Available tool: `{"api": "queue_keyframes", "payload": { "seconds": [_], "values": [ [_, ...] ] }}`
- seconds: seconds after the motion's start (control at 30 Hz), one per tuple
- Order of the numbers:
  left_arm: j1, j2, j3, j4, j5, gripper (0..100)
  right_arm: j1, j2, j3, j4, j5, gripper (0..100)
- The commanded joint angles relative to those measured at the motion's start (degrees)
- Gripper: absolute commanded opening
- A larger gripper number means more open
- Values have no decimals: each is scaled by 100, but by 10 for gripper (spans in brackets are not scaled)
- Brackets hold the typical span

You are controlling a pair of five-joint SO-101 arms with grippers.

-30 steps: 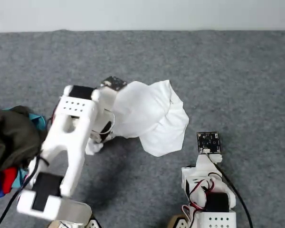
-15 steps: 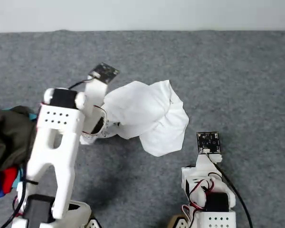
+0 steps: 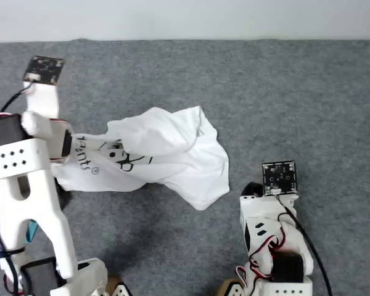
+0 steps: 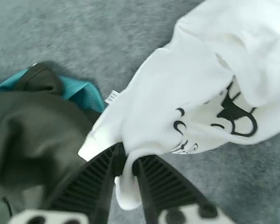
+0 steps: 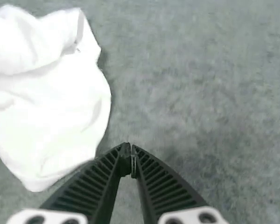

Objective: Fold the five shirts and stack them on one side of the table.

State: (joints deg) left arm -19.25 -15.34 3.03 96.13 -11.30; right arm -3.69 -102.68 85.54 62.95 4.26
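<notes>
We are pinching the shirt (image 3: 166,154) by its edge in our left gripper (image 4: 126,156) (the right gripper (image 5: 130,156) sitting closed, empty), risking a slip if tugged.

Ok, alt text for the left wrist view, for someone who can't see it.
The left gripper pinches the edge of a white shirt with black print, lying on the grey table. Beside it, a dark garment lies over teal cloth.
</notes>
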Motion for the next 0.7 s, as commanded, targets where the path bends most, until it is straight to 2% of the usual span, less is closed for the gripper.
{"api": "queue_keyframes", "payload": {
  "seconds": [0.0, 0.17, 0.33, 0.43, 0.67],
  "values": [
    [-211, -237, -180, -299, 53, 5, -286, 4, -457, 127, 26, 8],
    [-220, -229, 136, -774, 35, 21, -664, 541, -835, 505, 26, 8],
    [-229, -229, 444, -862, 53, 186, -1042, 2246, -1688, 295, 26, 8],
    [-202, -237, 435, -835, 26, 226, -1182, 3574, -2593, 356, 53, 8],
    [-202, -290, 163, -554, -97, 225, -1569, 6281, -4141, 813, 1424, 8]
  ]
}}
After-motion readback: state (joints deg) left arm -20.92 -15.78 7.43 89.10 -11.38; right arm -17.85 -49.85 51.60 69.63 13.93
